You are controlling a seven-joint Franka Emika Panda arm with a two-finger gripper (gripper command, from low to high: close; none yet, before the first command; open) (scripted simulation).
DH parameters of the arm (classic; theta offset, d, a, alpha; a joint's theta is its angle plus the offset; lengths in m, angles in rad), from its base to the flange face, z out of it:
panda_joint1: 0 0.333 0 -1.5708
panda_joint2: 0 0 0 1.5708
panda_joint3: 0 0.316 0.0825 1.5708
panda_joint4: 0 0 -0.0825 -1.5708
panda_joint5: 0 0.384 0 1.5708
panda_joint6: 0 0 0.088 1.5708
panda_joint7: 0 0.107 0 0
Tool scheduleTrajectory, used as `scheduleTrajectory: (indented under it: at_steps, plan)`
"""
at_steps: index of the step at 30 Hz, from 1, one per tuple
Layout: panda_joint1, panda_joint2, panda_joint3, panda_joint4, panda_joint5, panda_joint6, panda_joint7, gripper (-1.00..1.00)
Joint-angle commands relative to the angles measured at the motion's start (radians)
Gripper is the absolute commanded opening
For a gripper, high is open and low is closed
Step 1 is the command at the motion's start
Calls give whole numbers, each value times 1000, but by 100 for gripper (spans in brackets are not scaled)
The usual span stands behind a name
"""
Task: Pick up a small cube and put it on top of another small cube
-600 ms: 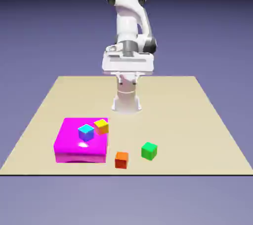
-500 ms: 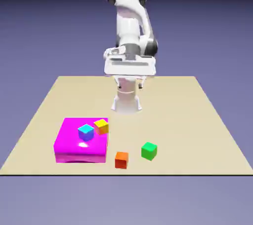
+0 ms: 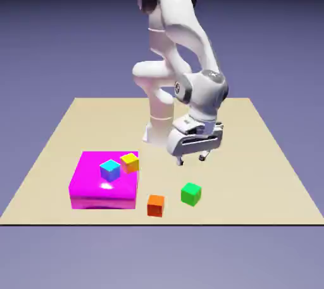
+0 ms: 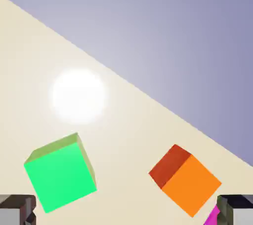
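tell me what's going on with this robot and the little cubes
The robot arm has its open fingers above the table, near the green cube, and holds nothing. The orange-red cube sits on the table too, apart from the green one. The cyan-topped cube and the yellow cube are over by the magenta block. No small cube is stacked on another yet.

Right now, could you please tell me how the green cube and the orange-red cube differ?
The green cube is bright green; the orange-red cube isn't. The orange-red cube sits nearer the magenta block than the green cube does. Both rest on the table.
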Motion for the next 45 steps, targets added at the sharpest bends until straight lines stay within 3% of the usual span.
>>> scheduleTrajectory:
  at_steps: [1,10,16,17,21,42,45]
  plan:
    - [0,36,13,25,-18,-39,-5,0]
    - [5,362,131,246,-178,-386,-54,0]
    - [-3,456,83,191,-261,-258,-2,0]
    - [-3,456,83,191,-261,-258,-2,-100]
    - [5,371,132,249,-184,-388,-53,-100]
    - [-170,189,-624,436,625,-732,366,-100]
    - [-172,184,-649,407,663,-707,377,-100]
